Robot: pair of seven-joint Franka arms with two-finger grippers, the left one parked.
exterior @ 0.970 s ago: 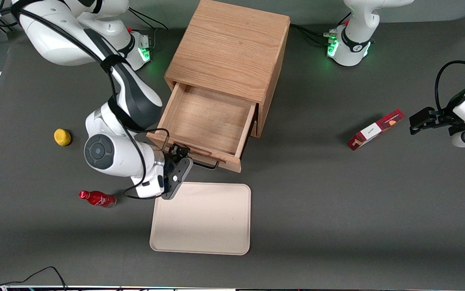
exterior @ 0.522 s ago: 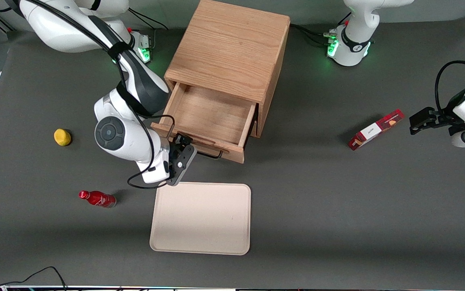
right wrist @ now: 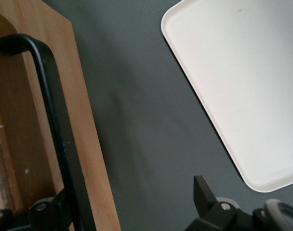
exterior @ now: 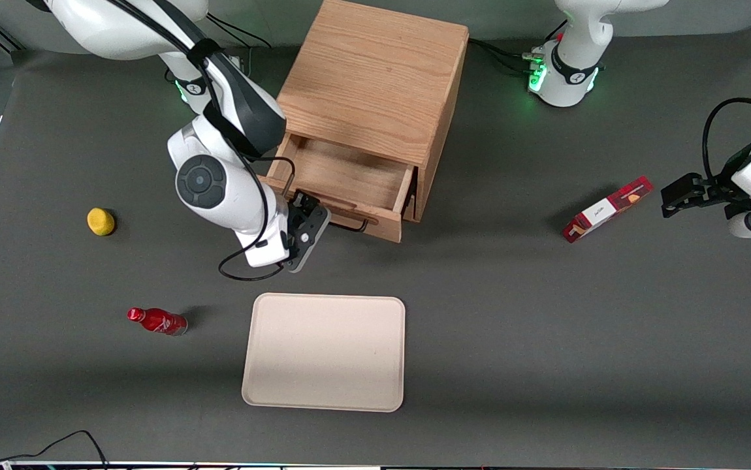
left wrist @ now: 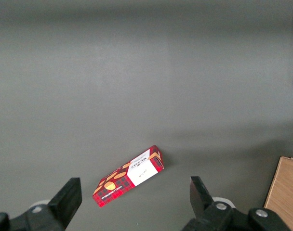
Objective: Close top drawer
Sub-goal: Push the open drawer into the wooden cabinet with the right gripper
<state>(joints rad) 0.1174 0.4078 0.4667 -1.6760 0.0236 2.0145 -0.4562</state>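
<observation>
The top drawer [exterior: 349, 176] of the wooden cabinet [exterior: 375, 78] stands partly pulled out, its shallow oak box empty. A black wire handle [exterior: 357, 226] runs along its front. My gripper [exterior: 307, 219] is at the drawer's front, by the end of the handle toward the working arm's end of the table, and it is open. In the right wrist view the handle [right wrist: 55, 125] and the drawer's front board [right wrist: 86, 144] sit between the spread fingers of the gripper [right wrist: 132, 202], close to one of them. One fingertip [right wrist: 202, 192] hangs over bare table.
A cream tray [exterior: 326, 352] [right wrist: 243, 86] lies nearer the front camera than the drawer. A red bottle [exterior: 157, 321] and a yellow object [exterior: 100, 221] lie toward the working arm's end. A red box [exterior: 607, 209] [left wrist: 128, 175] lies toward the parked arm's end.
The drawer has slid well into the cabinet. My gripper has moved with its front toward the cabinet and away from the tray.
</observation>
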